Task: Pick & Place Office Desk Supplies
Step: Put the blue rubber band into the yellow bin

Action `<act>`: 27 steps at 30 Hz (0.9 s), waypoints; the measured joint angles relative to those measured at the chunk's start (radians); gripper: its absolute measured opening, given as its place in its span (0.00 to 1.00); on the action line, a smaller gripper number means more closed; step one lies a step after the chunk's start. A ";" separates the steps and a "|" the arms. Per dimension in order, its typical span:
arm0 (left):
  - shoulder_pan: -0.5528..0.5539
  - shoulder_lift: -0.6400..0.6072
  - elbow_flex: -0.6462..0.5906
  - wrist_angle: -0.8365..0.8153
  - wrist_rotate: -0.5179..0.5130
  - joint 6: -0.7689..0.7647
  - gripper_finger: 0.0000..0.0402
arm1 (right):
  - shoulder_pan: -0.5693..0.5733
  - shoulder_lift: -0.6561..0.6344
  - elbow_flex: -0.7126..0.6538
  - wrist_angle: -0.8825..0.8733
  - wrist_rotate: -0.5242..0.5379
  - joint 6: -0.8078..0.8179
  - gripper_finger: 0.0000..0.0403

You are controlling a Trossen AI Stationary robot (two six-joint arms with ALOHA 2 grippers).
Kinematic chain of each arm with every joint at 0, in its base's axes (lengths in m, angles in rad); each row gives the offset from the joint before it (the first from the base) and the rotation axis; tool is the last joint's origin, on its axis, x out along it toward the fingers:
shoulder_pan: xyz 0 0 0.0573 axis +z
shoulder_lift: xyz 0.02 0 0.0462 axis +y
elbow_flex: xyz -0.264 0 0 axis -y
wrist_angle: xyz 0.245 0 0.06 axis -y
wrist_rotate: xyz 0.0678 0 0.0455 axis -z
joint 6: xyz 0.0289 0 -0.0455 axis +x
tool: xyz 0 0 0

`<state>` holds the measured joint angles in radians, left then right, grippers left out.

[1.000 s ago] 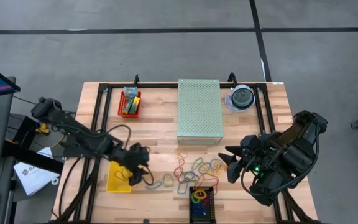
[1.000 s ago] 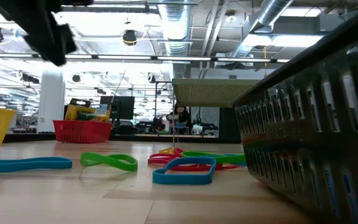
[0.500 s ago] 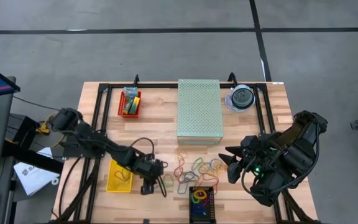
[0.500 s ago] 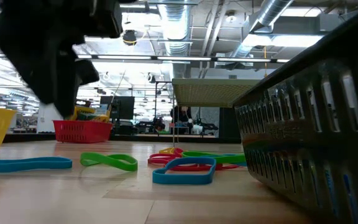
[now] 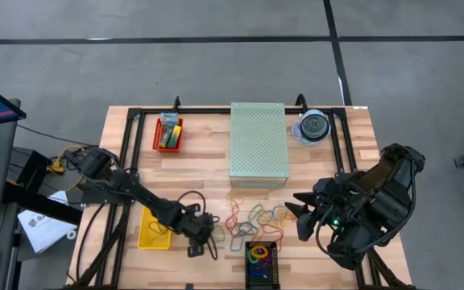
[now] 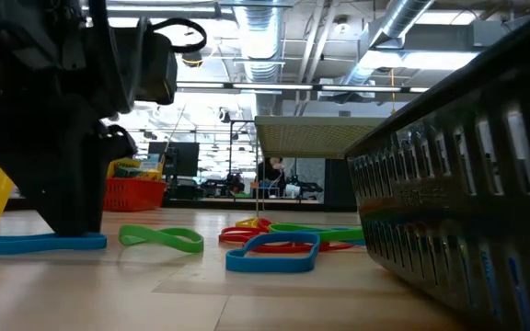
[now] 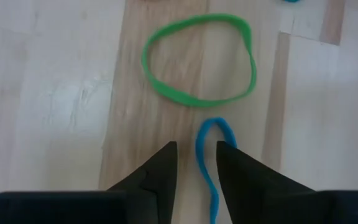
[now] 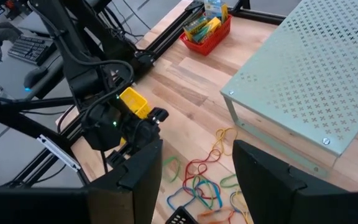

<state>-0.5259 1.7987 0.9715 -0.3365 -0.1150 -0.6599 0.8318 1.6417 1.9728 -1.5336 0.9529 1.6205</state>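
Observation:
Loose rubber bands (image 5: 252,217) lie flat on the wooden table, near its front middle. My left gripper (image 5: 203,242) is down at the left end of this scatter, open. In the left wrist view my left gripper (image 7: 197,152) has its two fingers on either side of the rounded end of a blue band (image 7: 207,140). A green band (image 7: 197,59) lies just beyond it. In the low view the gripper stands on the table over that blue band (image 6: 35,242). My right gripper (image 5: 300,211) hangs open above the table's right side, holding nothing. My left gripper comes down steeply from above, with its fingers (image 7: 166,155) across the blue band's end (image 7: 211,124). The band lies flat on the table. Whether the fingers touch it I cannot tell.
A yellow bin (image 5: 153,229) sits left of my left gripper, and a black tray (image 5: 262,262) holding bands sits at the front edge. A red bin (image 5: 167,133) with crayon boxes, a pale green perforated box (image 5: 258,143) and a round disc case (image 5: 313,127) stand along the back.
My left gripper has gone from beside the yellow bin toward the table's right and near edges. It has sunk to the tabletop at the blue band. The bands have stayed where they lay.

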 joint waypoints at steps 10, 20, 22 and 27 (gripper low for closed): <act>-0.008 0.014 0.001 0.002 -0.052 -0.042 0.23 | 0.008 0.000 0.000 0.001 -0.010 0.003 0.47; -0.012 0.007 -0.002 -0.006 -0.058 -0.064 0.01 | 0.013 0.000 0.000 0.001 -0.010 0.003 0.47; -0.011 0.000 -0.004 -0.002 -0.057 -0.064 0.00 | 0.013 0.000 0.000 0.001 -0.010 0.003 0.47; 0.008 -0.091 -0.005 0.044 -0.075 -0.063 0.00 | 0.013 0.000 0.000 -0.005 -0.008 -0.001 0.47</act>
<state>-0.5176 1.7080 0.9668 -0.2922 -0.1900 -0.7230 0.8448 1.6417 1.9728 -1.5383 0.9449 1.6196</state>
